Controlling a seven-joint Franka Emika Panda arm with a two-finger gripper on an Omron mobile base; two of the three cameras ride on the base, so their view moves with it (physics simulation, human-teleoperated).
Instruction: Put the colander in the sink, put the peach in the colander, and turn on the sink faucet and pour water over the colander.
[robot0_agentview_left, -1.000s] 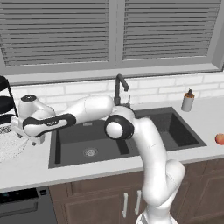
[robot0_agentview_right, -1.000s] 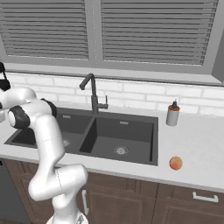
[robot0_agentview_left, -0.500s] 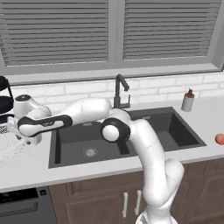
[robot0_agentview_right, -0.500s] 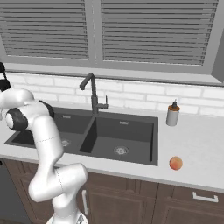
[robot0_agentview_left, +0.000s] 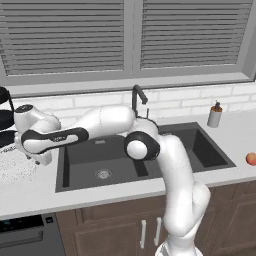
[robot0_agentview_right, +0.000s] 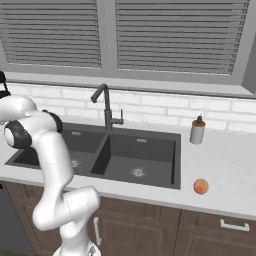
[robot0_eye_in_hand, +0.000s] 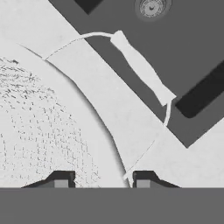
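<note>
Here, at the left of the left base view, my two-finger gripper (robot0_eye_in_hand: 101, 178) narrows astride the rim of the white speckle-perforated colander (robot0_agentview_left: 15, 167) beside the dark double-basin sink (robot0_agentview_left: 107, 162); I fear the thin edge slipping free.

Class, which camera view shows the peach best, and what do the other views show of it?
The right base view: the whole peach lies unobstructed on the counter, right of the sink. The left base view catches it at the right edge, partly cut off. The hand view looks at the colander instead.
</note>
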